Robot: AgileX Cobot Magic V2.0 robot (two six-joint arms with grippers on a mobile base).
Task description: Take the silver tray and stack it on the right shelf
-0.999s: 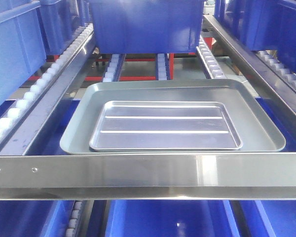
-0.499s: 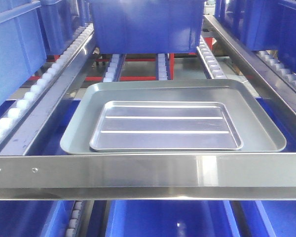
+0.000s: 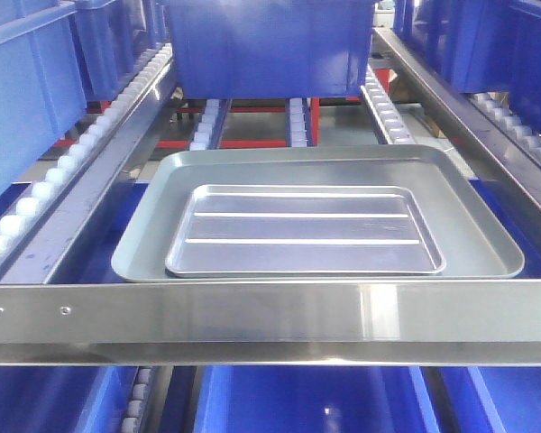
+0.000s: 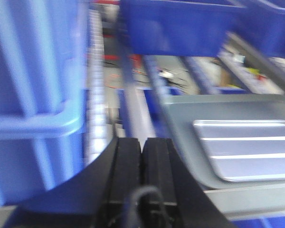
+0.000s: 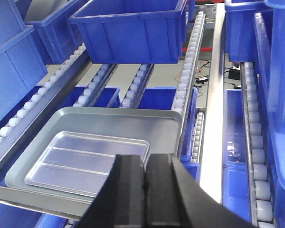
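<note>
The shiny silver tray [image 3: 305, 230], with two raised ridges along its base, lies flat inside a larger dull grey tray [image 3: 317, 161]. Both rest on the roller shelf behind its polished steel front crossbar [image 3: 270, 320]. No gripper shows in the front view. My left gripper [image 4: 142, 142] is shut with nothing in it; it sits left of the grey tray [image 4: 190, 114], and the silver tray [image 4: 249, 149] is further right. That view is blurred. My right gripper [image 5: 146, 159] is shut and empty, hovering near the silver tray's [image 5: 80, 161] near right corner.
A big blue bin [image 3: 269, 45] stands on the rollers behind the trays. More blue bins [image 3: 22, 99] line the left and right lanes [image 5: 242, 28]. White roller rails [image 5: 187, 71] and steel side rails [image 3: 460, 108] border the tray lane. Blue bins sit on the level below [image 3: 307, 401].
The whole scene has slid a pixel or two to the right in the front view. The trays have not moved on the shelf.
</note>
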